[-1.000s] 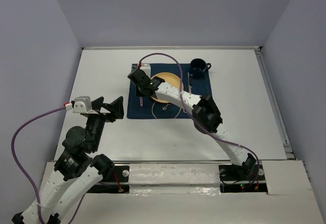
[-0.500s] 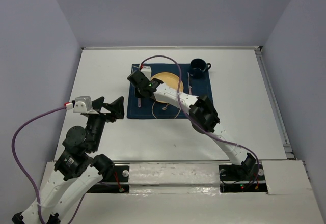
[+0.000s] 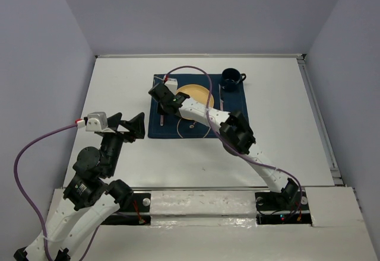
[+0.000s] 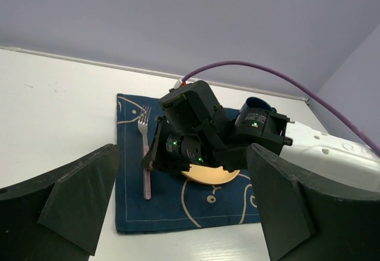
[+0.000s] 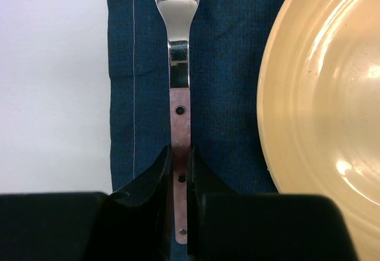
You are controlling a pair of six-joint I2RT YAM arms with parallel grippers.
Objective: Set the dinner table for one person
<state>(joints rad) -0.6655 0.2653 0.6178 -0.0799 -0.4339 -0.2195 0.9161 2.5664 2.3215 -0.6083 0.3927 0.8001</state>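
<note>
1. Right gripper (image 5: 180, 157): jaws drawn nearly together, pinching the pink handle of the fork (image 5: 179, 59) from both sides, around the handle's middle.
2. Fork: appeared to lie flat on the dark blue mat (image 5: 231, 65), just inside the mat's left edge. The tines pointed toward the far side. It ran alongside the yellow plate (image 5: 320, 95) but was apart from it.
3. Left gripper (image 3: 130, 121): jaws spread fully wide, holding nothing, touching nothing. It was raised over bare tabletop left of the mat.
4. Dinner table (image 3: 119, 77): white, and bore the mat toward its far middle.
5. Mug (image 3: 231, 78): dark blue, at the mat's far right corner.
</note>
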